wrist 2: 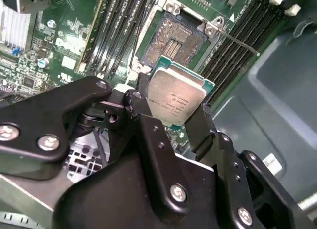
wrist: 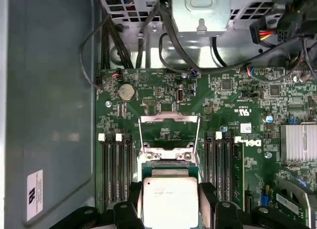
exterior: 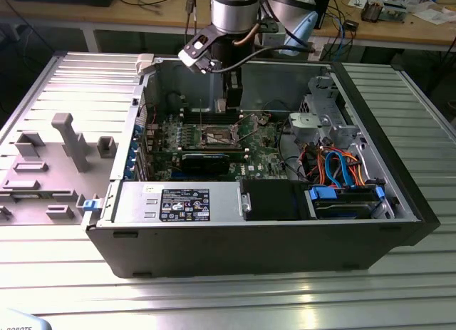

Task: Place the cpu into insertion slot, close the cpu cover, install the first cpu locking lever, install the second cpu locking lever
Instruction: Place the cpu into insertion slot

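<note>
The cpu (wrist 2: 176, 96) has a silvery top and a green edge, and my gripper (wrist 2: 171, 104) is shut on it, one black finger (wrist 2: 143, 115) on each side. It hangs tilted just above the green board, close beside the insertion slot (wrist 2: 171, 43), whose dark pin field lies bare. In the first wrist view the cpu (wrist: 170, 199) sits in my gripper (wrist: 170, 195), and the cpu cover (wrist: 168, 118) stands swung open beyond it. A thin locking lever (wrist 2: 237, 41) sticks out beside the slot. The exterior view has my gripper (exterior: 231, 105) low inside the case, over the insertion slot (exterior: 219, 137).
Long black memory slots (wrist: 116, 169) flank the socket on both sides. A finned heatsink (wrist: 297, 142) and cables (wrist: 148, 36) lie nearby. The open computer case (exterior: 399, 202) holds a power supply (exterior: 178, 203) and a drive cage (exterior: 324, 120). A grey fixture tray (exterior: 57, 159) lies at the exterior view's left.
</note>
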Available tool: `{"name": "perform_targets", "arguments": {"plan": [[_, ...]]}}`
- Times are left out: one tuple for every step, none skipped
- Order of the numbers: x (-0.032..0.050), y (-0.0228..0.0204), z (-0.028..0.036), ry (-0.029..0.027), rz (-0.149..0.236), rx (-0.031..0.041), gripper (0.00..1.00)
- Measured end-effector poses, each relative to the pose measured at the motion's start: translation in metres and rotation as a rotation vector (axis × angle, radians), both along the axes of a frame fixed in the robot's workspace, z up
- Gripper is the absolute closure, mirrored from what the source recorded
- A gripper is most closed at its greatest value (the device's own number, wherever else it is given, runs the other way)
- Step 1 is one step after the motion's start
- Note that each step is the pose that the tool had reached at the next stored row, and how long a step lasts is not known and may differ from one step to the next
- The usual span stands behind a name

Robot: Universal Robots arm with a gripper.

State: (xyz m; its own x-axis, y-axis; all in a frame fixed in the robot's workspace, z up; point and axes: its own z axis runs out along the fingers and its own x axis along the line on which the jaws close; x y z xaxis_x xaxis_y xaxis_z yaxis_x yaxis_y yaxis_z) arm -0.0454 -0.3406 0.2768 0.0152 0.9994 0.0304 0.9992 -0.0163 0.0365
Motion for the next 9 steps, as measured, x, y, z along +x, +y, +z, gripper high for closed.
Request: {"name": "perform_targets", "arguments": {"plan": [[-0.0058, 0.0002, -0.01, -0.0327, 0.009, -0.0077, 0.46], [-0.0068, 0.0002, -0.0138, -0.0327, 0.028, -0.0067, 0.46], [-0.0079, 0.0002, -0.017, -0.0327, 0.041, -0.0059, 0.46], [-0.0084, 0.0002, -0.0188, -0.0328, 0.044, -0.0057, 0.46], [-0.0087, 0.0002, -0.0201, -0.0328, 0.045, -0.0056, 0.46], [-0.009, 0.0002, -0.0207, -0.033, 0.046, -0.0057, 0.46], [-0.0091, 0.0002, -0.0208, -0.0337, 0.046, -0.0058, 0.46], [-0.0092, 0.0002, -0.0208, -0.0342, 0.046, -0.0057, 0.46], [-0.0092, 0.0002, -0.0208, -0.0345, 0.046, -0.0057, 0.46]]}}
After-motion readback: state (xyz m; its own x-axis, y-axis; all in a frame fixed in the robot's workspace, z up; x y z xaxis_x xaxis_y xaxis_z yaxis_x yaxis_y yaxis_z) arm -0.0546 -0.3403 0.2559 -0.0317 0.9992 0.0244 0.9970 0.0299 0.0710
